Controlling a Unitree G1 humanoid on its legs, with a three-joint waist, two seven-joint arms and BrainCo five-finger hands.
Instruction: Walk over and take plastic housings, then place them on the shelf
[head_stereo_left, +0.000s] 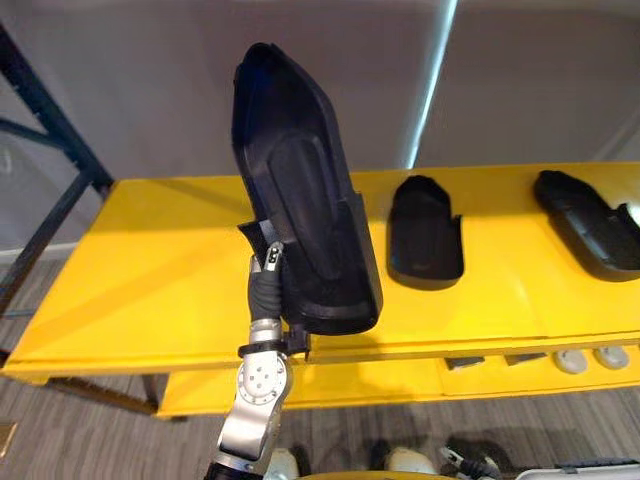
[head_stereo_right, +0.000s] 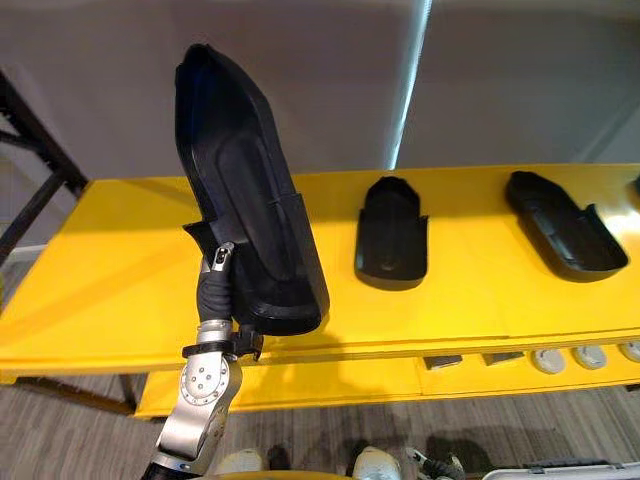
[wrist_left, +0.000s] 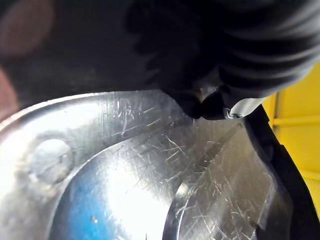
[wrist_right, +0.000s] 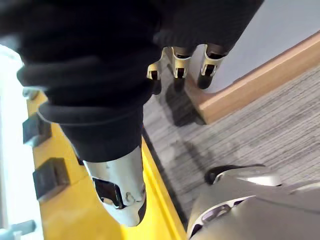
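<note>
Left hand (head_stereo_left: 268, 268) clamps long black plastic housing (head_stereo_left: 300, 190) upright, thumb on lower edge. Right of it, short black plastic housing (head_stereo_left: 425, 235) on yellow shelf (head_stereo_left: 150, 280). Right hand (wrist_right: 95, 85) relaxed, empty.

Head pair high and looking down; wrist pair at very close quarters.

Both eye views set above and in front of the yellow shelf (head_stereo_left: 150, 290), facing down and forward, near enough for the held housing (head_stereo_left: 300, 200) to stand tall at centre left. Same shelf shared, same middle housing (head_stereo_left: 425, 235) and right housing (head_stereo_left: 585, 225), placed slightly further left in the right eye view. Left wrist view pressed very close, with a strip of shelf yellow at the right edge. Right wrist view facing down along the right hand (wrist_right: 100, 75) to the grey floor (wrist_right: 260, 130), with shelf yellow at lower left.
</note>
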